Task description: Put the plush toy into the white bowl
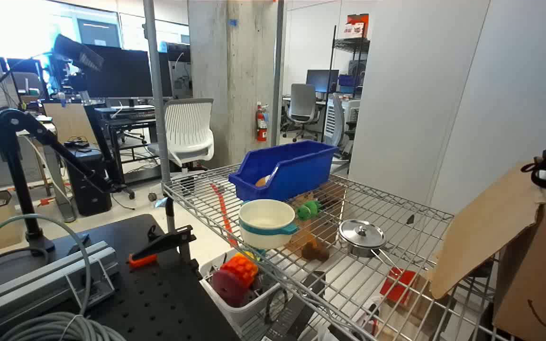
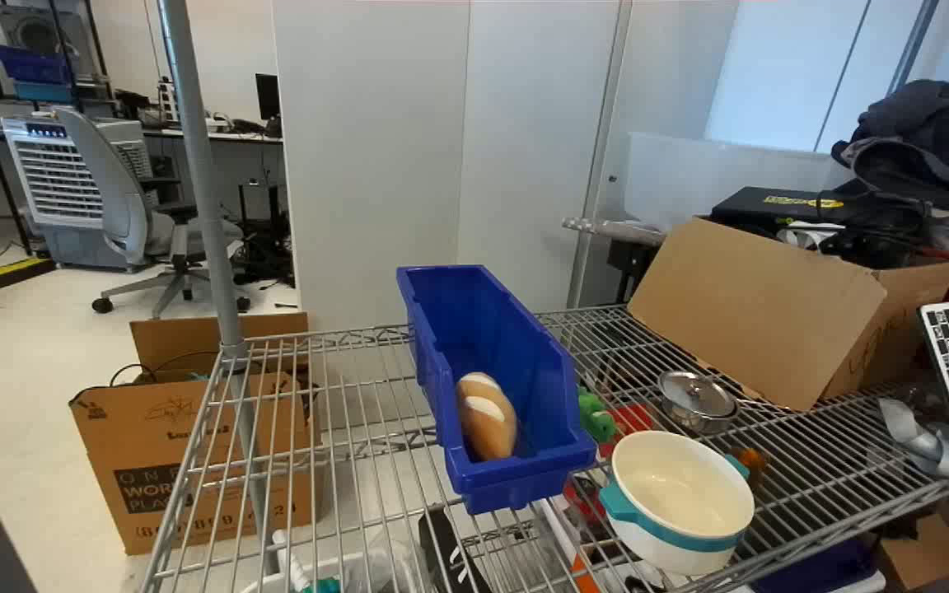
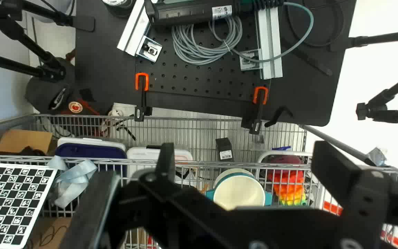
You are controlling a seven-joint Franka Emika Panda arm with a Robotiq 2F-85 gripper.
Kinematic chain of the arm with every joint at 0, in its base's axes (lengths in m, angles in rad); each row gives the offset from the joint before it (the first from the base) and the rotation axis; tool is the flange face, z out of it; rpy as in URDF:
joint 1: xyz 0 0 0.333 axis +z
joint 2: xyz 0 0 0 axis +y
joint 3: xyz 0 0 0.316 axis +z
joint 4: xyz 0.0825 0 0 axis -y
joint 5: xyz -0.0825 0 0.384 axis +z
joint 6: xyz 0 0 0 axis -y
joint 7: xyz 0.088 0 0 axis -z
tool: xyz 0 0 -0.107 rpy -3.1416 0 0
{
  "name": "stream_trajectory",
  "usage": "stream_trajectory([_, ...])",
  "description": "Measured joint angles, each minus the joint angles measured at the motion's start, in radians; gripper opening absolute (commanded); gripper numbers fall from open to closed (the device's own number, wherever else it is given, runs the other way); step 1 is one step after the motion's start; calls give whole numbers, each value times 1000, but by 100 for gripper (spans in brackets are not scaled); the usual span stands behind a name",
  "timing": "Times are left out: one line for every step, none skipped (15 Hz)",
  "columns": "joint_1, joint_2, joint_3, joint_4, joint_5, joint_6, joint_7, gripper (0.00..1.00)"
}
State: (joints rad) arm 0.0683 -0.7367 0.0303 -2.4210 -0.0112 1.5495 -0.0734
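The white bowl with teal band and handles stands upright on the wire shelf in both exterior views. Its inside shows cream-coloured with nothing in it. It also shows in the wrist view, its lower part hidden behind the gripper body. A small green toy, which looks like the plush toy, lies on the shelf between bowl and blue bin in both exterior views. It does not show in the wrist view. My gripper is open, nothing between its fingers, with the bowl seen between them. The gripper is outside both exterior views.
A blue bin holding a bread-like item stands beside the bowl. A lidded metal pot, a brown-orange item and a cardboard box are also on the wire shelf. A shelf post rises at the corner.
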Motion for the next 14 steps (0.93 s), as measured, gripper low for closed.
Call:
stream_trajectory([0, 0, 0, 1, 0, 0, 0, 100])
stream_trajectory([0, 0, 0, 2, 0, 0, 0, 100])
stream_trajectory([0, 0, 0, 3, 0, 0, 0, 100])
stream_trajectory([0, 0, 0, 3, 0, 0, 0, 100])
stream_trajectory([0, 0, 0, 3, 0, 0, 0, 100])
stream_trajectory([0, 0, 0, 3, 0, 0, 0, 100])
stream_trajectory([0, 0, 0, 3, 0, 0, 0, 100])
stream_trajectory([0, 0, 0, 3, 0, 0, 0, 100])
stream_trajectory([-1, 2, 0, 1, 0, 2, 8, 100])
stream_trajectory([-3, 9, 0, 0, 0, 7, 23, 100])
stream_trajectory([-8, 24, 0, -4, 1, 26, 46, 100])
stream_trajectory([-17, 47, -1, -9, 2, 60, 69, 100])
stream_trajectory([-28, 78, -3, -17, 3, 105, 96, 100])
stream_trajectory([-41, 116, -4, -27, 3, 163, 125, 100])
